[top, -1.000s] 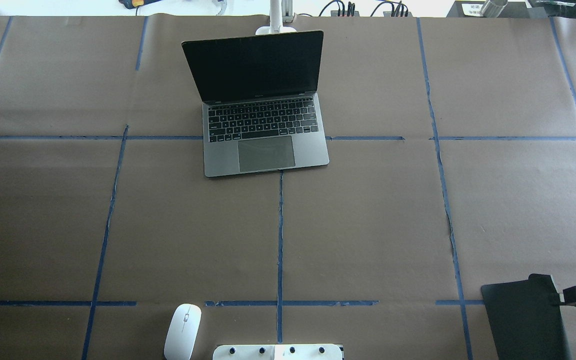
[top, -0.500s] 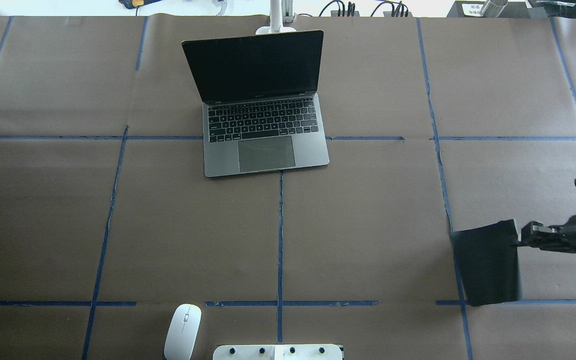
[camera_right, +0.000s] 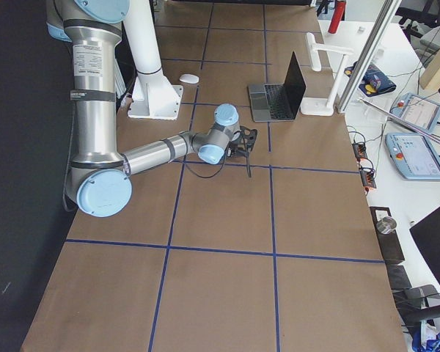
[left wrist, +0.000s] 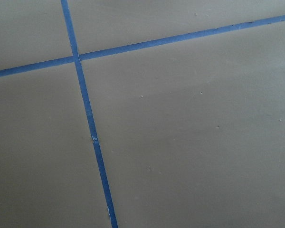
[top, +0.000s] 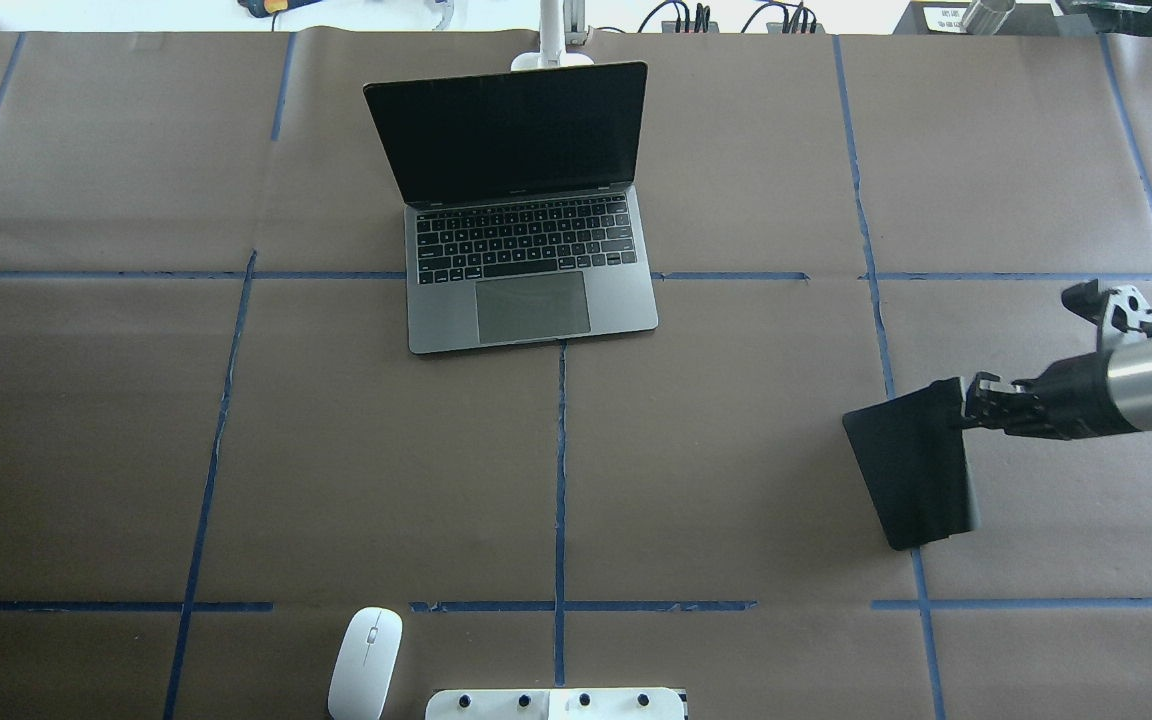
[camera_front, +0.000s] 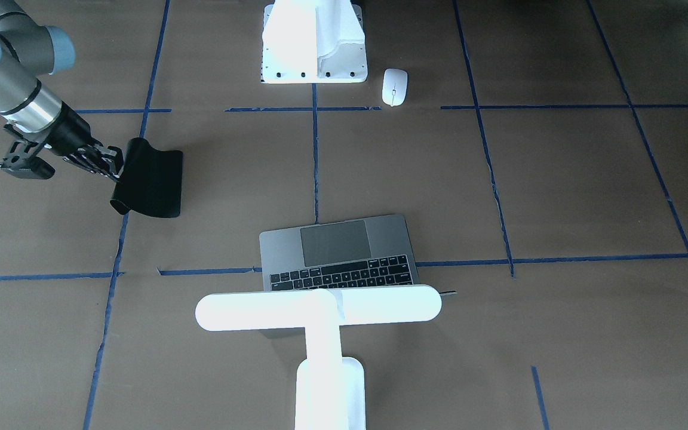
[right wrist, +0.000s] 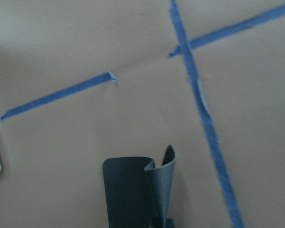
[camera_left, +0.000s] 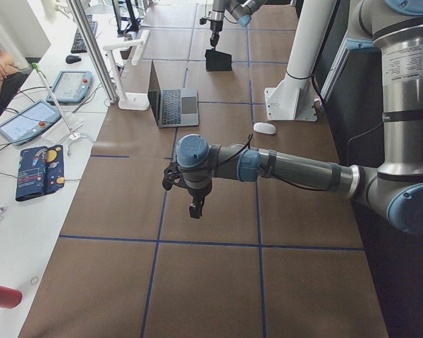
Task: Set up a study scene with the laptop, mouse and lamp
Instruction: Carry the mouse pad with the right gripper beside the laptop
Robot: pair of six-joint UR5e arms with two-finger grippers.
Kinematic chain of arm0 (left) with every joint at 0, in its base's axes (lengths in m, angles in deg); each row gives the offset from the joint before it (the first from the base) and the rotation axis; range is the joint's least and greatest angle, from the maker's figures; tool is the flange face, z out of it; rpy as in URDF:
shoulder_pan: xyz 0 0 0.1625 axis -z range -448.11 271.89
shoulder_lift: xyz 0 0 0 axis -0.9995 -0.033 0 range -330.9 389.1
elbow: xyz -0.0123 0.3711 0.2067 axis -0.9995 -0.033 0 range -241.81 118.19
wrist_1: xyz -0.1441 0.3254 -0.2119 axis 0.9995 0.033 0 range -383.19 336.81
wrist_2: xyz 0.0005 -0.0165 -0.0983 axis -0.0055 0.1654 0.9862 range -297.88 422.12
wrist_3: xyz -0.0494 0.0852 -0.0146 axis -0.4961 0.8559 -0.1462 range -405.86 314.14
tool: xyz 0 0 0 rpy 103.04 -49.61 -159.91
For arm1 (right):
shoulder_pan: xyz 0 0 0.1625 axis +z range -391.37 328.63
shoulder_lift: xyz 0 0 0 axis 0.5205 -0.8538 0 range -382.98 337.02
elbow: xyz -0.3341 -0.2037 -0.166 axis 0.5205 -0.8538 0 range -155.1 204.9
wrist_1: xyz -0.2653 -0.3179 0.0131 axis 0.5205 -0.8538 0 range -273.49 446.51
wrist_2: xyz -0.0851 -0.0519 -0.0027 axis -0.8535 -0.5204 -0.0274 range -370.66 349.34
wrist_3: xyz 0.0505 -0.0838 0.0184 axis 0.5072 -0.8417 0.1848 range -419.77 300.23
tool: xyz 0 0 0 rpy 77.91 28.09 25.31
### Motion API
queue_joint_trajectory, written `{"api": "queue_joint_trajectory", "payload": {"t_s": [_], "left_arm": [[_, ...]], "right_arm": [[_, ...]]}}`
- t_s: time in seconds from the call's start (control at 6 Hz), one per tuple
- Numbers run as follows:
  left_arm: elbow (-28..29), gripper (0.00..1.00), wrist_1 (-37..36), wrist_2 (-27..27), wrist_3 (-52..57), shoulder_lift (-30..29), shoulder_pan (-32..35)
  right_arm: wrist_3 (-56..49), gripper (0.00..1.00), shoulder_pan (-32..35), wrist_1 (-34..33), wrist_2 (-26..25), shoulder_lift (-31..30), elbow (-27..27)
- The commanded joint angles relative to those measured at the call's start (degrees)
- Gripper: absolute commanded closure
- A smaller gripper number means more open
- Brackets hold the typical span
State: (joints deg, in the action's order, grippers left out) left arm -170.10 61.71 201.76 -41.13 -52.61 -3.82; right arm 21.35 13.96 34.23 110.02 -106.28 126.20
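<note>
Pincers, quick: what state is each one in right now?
Left pincer: cannot be told, seen only from the side.
Right pincer: closed, holding the black mat by its edge.

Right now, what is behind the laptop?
The lamp stands behind the laptop. Overhead, the screen hides part of its base; whether they touch cannot be seen.

Right gripper [top: 967,405] clamped on black mat [top: 911,470]; left gripper [camera_left: 196,209] points down.
</note>
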Motion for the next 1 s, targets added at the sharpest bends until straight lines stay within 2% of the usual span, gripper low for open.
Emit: {"api": "queue_joint_trajectory", "payload": {"t_s": [0.0, 0.5, 0.67, 0.83], "left_arm": [[0.0, 0.0, 0.0, 0.0, -0.7, -0.1, -0.1], [0.1, 0.0, 0.0, 0.0, -0.7, -0.2, -0.1], [0.1, 0.0, 0.0, 0.0, -0.7, -0.2, -0.1], [0.0, 0.0, -0.1, -0.1, -0.9, -0.6, -0.1]], "right_arm": [[-0.1, 1.0, 1.3, -5.8, -1.1, 17.7, -11.7], [0.1, 1.0, 2.8, -5.6, -2.2, 29.6, -26.0], [-0.6, 0.72, 2.8, -5.5, -2.9, 28.9, -26.2], [-4.6, 0.01, 2.7, -5.9, -2.8, 28.3, -26.1]]}}
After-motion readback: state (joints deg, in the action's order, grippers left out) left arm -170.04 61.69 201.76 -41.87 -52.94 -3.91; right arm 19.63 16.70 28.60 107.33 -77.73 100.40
